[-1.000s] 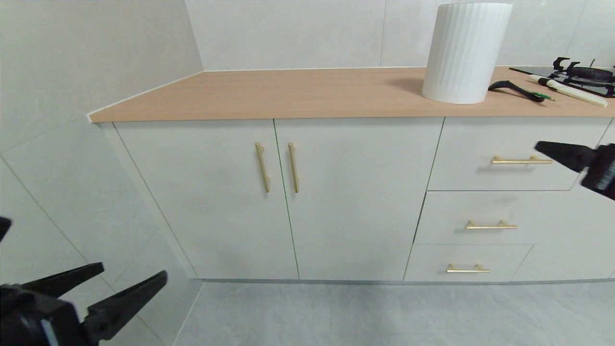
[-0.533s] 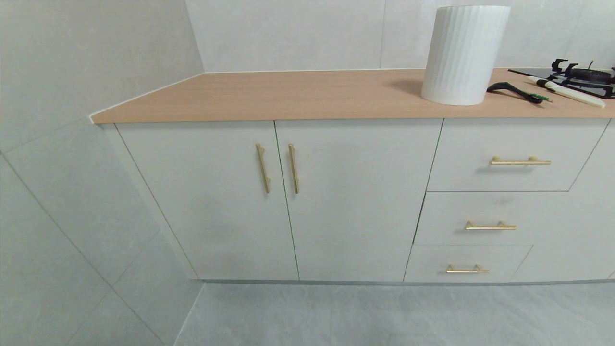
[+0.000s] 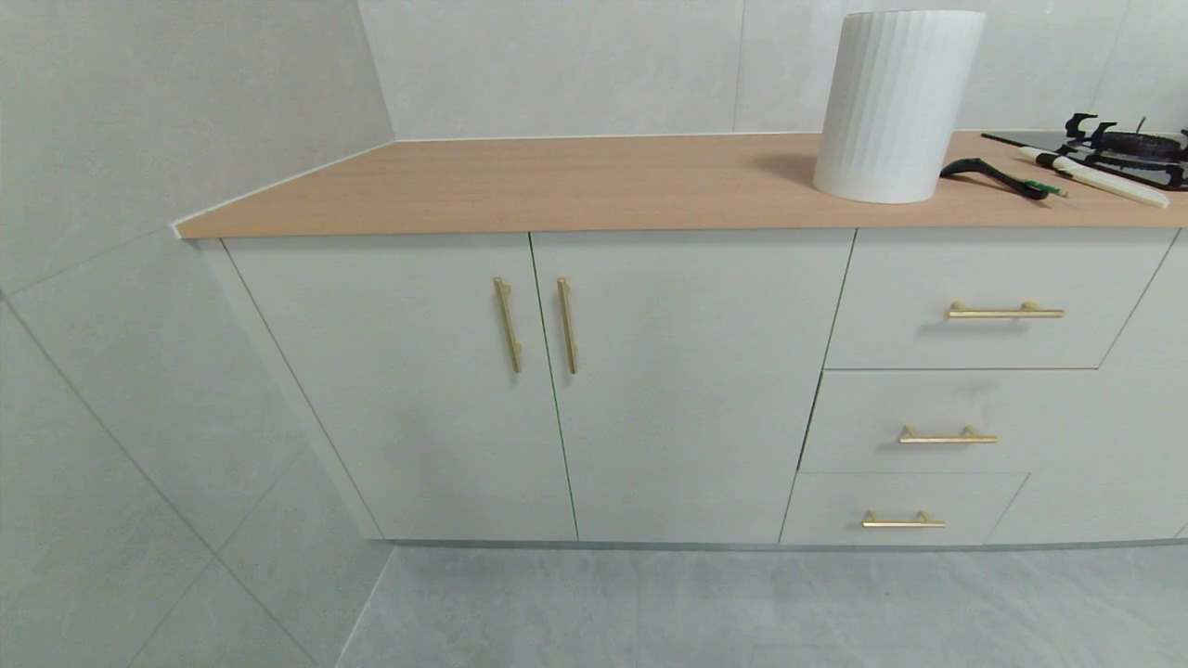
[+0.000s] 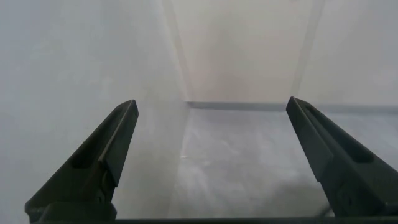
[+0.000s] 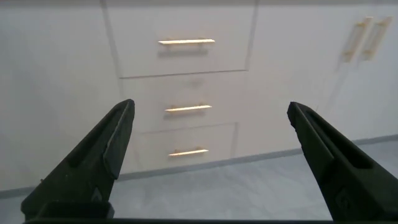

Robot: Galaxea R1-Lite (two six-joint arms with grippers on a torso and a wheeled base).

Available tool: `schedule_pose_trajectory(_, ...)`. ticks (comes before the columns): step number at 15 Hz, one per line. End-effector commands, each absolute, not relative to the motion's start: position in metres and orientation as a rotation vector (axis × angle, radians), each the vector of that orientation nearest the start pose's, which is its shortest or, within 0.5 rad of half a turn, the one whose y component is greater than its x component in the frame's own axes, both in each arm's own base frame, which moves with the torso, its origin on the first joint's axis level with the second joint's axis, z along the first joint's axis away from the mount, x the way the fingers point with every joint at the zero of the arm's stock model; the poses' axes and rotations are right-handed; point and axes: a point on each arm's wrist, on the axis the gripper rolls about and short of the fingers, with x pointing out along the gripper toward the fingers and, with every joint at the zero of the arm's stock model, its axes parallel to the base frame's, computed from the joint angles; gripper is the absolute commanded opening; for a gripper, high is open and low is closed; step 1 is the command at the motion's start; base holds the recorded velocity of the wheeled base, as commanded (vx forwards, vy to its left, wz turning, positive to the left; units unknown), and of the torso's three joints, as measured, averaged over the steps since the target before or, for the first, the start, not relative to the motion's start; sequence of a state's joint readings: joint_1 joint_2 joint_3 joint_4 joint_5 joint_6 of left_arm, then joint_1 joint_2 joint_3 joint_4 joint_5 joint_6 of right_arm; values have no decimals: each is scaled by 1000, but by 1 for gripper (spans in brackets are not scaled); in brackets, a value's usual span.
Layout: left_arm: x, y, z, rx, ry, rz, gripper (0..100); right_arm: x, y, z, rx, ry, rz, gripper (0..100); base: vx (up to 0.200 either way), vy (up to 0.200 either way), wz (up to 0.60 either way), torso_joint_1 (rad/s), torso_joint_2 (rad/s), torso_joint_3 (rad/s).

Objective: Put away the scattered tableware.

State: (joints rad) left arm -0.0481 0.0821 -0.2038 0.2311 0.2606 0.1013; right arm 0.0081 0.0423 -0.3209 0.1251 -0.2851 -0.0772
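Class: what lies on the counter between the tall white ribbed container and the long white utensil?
In the head view, a curved black utensil lies between the container and the white utensil, on the counter.

1. Wood-topped counter (image 3: 557,186), running into a tiled corner.
2. Upright toward its right end: white ribbed canister (image 3: 896,102).
3. Flat just beside that: black utensil (image 3: 993,174), then long white utensil (image 3: 1104,181).

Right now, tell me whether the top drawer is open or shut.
Shut: the top drawer sits flush with the middle drawer below it, no gap.
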Motion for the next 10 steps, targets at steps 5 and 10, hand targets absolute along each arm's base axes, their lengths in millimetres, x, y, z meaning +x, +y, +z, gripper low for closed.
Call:
schedule_pose_trajectory(5, -26, 3, 81, 89, 9, 161, 100, -24, -7, 87, -107, -86, -314, 100, 0, 0, 0, 0, 0, 0)
schedule_pose_trajectory(10, -23, 0, 74, 44, 11, -9, 100, -23, -1, 81, -81, -48, -63, 100, 0, 0, 0, 0, 0, 0)
